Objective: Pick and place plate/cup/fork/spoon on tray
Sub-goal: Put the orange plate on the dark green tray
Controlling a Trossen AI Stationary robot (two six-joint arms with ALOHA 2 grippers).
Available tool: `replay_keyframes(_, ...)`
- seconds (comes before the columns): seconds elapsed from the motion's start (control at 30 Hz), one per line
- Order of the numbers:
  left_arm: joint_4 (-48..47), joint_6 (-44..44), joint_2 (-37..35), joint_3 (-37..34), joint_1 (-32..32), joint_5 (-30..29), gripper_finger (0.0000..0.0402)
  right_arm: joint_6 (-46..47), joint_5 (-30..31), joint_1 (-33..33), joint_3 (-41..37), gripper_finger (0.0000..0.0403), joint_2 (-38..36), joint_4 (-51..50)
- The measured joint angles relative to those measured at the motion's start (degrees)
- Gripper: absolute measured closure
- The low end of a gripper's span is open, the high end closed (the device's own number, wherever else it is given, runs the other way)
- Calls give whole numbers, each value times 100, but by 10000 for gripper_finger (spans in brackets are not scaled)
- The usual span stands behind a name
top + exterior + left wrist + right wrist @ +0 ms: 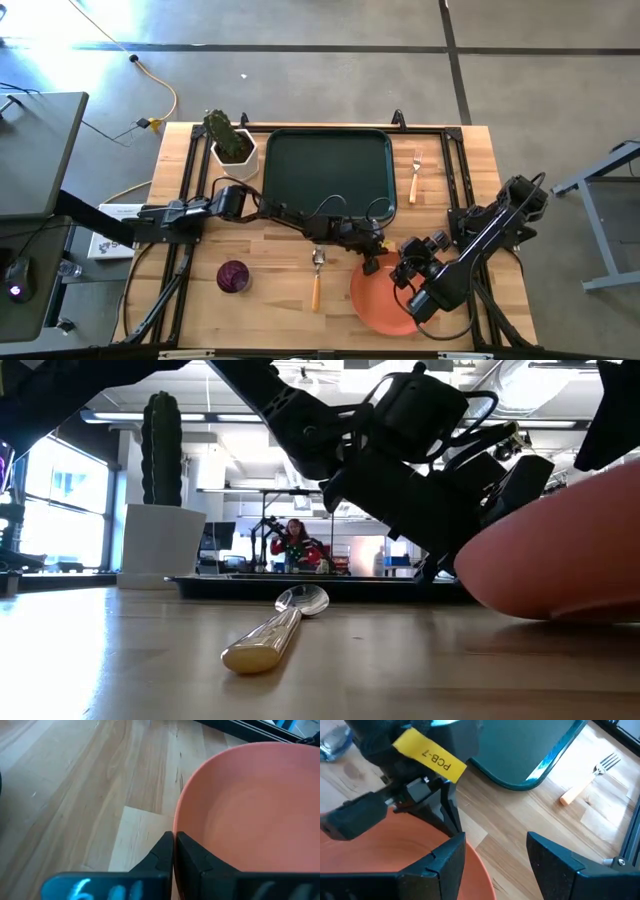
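The orange-coral plate (385, 300) lies at the table's near right. My left gripper (173, 852) is shut on its far-left rim and also shows in the high view (372, 262). My right gripper (492, 865) is open at the plate's far rim, with one finger over the plate and one over the table; I cannot tell if it touches. The spoon (317, 275) lies flat on the wood left of the plate. The purple cup (233, 276) stands near left. The fork (415, 175) lies right of the green tray (325, 170). My left gripper pinches the plate's rim (176, 827) on its far-left side, with one finger inside the plate and one outside. The fingers come slanting down from the table's left. The plate's underside (560, 615) rests on the table.
A white pot with a cactus (232, 145) stands at the tray's far left corner. The spoon (275, 630) lies close beside my left arm. Bare wood lies between the tray and the plate. A person shows far behind the table in the low view.
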Motion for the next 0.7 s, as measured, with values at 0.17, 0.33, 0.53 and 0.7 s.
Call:
replay_keyframes(0.17,-75,198,-70,11,-4,23,399,449,121,169,0,201,0,-332)
replay_keyframes(0.33,-274,519,-257,7,-7,47,400,826,93,315,0,201,0,-516)
replay_keyframes(0.53,-657,756,-577,13,21,-39,400,835,187,351,-62,201,45,-364)
replay_keyframes(0.7,-1070,1029,-843,1,29,-155,400,991,53,349,-310,201,40,-239)
